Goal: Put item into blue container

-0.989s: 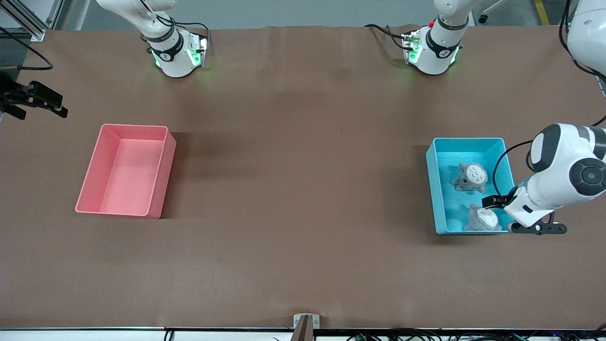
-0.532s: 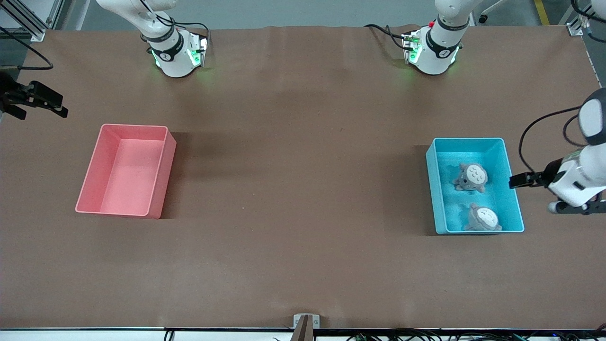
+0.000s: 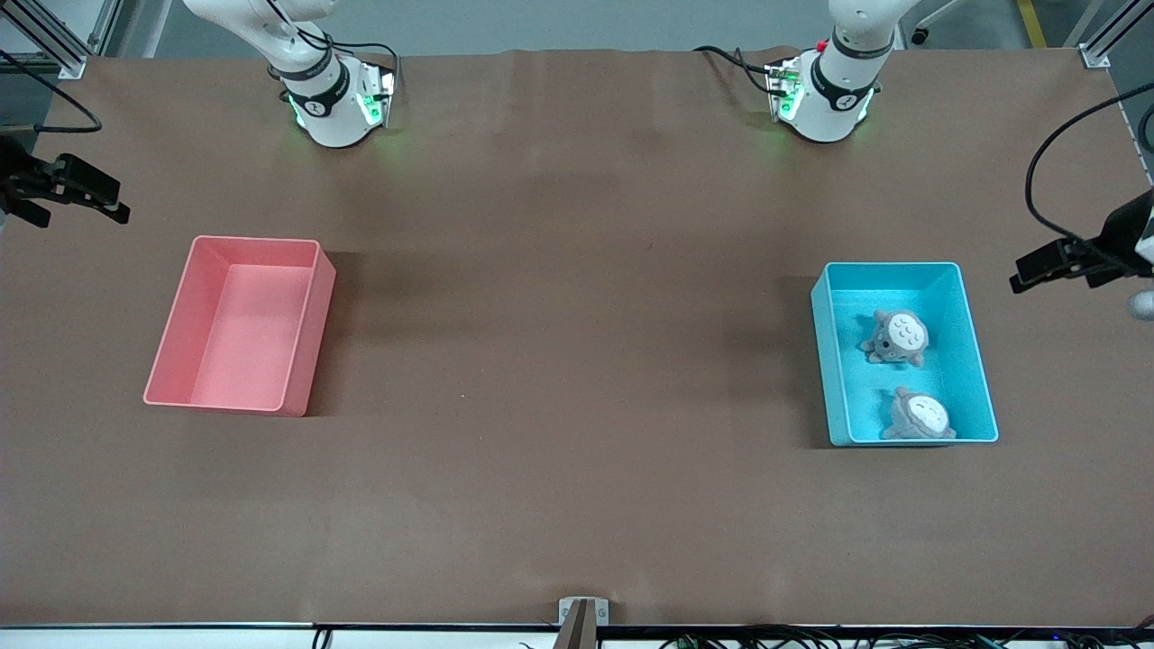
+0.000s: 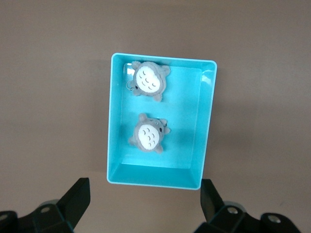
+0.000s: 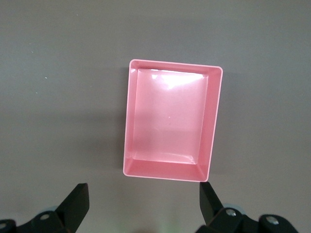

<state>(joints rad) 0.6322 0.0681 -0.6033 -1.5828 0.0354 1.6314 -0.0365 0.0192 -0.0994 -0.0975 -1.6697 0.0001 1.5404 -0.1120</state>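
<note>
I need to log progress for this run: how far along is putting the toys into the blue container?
Done: two grey plush toys lie inside the blue container. In hand: nothing; the left gripper is open and empty, up over the table's edge at its own end, and the right gripper waits open above the pink bin, which holds nothing. Left: no loose toy shows on the table, so the job looks finished.

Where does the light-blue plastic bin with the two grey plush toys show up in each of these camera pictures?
Front view: the light-blue rectangular plastic bin sits toward the left arm's end of the table.
Left wrist view: same bin mid-picture, above the open left gripper.
Right wrist view: not in it; only the pink plastic bin shows.
Shared landmark: the two grey plush toys inside it.
</note>
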